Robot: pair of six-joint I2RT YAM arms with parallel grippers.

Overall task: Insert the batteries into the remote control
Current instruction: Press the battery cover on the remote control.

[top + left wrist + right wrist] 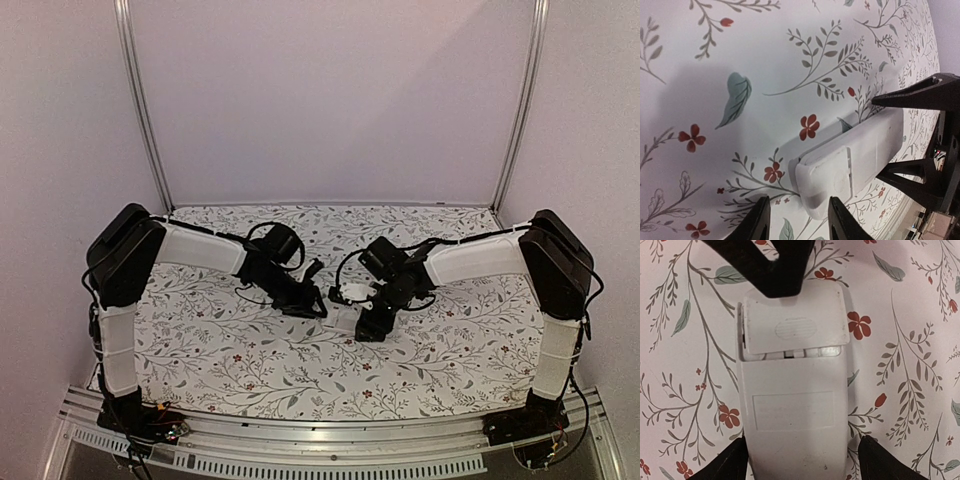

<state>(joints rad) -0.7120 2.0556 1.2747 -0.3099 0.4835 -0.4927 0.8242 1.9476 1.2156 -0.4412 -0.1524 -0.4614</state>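
R claw [802, 440]: fingers spread and straddling the remote control [792, 410], one finger on each long side of its near-right end. One finger sits at or against the casing edge. The other stands just clear, with a strip of cloth visible between, so there is no pinch.

Remote control: lies flat on the floral cloth [200, 340] at mid-table, between the two claws, white back up. Its long axis runs from L claw to R claw. The battery cover [795, 325] is on the end toward L claw. The cover is on but not flush: it sits slightly skewed, with a dark gap along one side and a slot showing at its inner edge.

L claw [799, 200]: fingers apart, pinching nothing. It sits at the left (cover) end of the remote control. In the left wrist view, the end corner of the casing lies between the fingertips, nearer one of them. In the right wrist view, one L claw finger [775, 265] overlaps the outer edge of the battery cover; cannot tell if it makes contact.

Top view: both arms reach inward and the claw tips are near each other at table centre, L claw to the left and R claw to the right and slightly nearer.
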